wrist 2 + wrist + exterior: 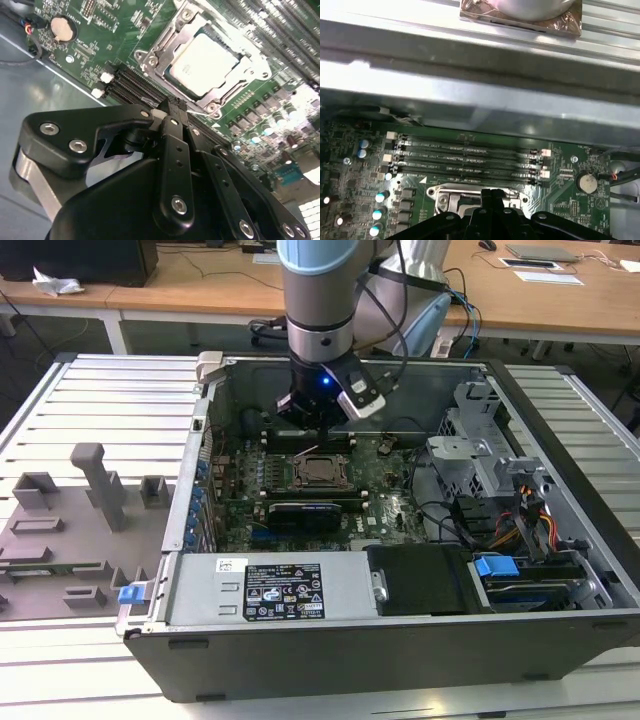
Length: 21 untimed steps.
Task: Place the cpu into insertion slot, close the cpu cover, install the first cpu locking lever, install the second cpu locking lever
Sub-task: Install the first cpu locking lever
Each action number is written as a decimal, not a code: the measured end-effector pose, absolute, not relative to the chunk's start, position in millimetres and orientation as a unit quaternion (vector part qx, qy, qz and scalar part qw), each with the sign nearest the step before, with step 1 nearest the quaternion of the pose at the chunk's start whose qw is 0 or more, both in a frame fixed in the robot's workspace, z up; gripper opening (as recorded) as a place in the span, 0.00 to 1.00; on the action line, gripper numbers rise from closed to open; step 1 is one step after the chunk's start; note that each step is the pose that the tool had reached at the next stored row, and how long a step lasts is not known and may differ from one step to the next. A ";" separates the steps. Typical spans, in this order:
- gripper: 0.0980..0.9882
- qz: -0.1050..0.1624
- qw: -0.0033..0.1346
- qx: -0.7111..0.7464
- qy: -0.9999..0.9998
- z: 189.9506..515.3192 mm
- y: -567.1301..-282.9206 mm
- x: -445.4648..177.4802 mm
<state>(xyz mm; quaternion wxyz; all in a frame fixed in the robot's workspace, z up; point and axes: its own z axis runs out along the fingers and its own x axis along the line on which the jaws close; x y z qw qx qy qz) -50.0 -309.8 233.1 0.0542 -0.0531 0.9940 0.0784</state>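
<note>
with cpu (pixel 202 64) seated and cover (pixel 159 51) shut, the empty, clenched gripper (pixel 316 432) is held at its 12 o'clock in the exterior view; lever locking is judged in hand, needing steady pressure.

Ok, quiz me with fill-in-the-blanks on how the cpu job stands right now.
The cpu lies seated on the ___ circuit board. The cpu cover is ___ over the chip's edges. The gripper hangs by the cover's edge with its jaws ___.
Missing words: green; closed; shut.
</note>
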 end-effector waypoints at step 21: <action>0.01 0.078 0.095 -0.052 0.991 219.1 -307.0 -59.4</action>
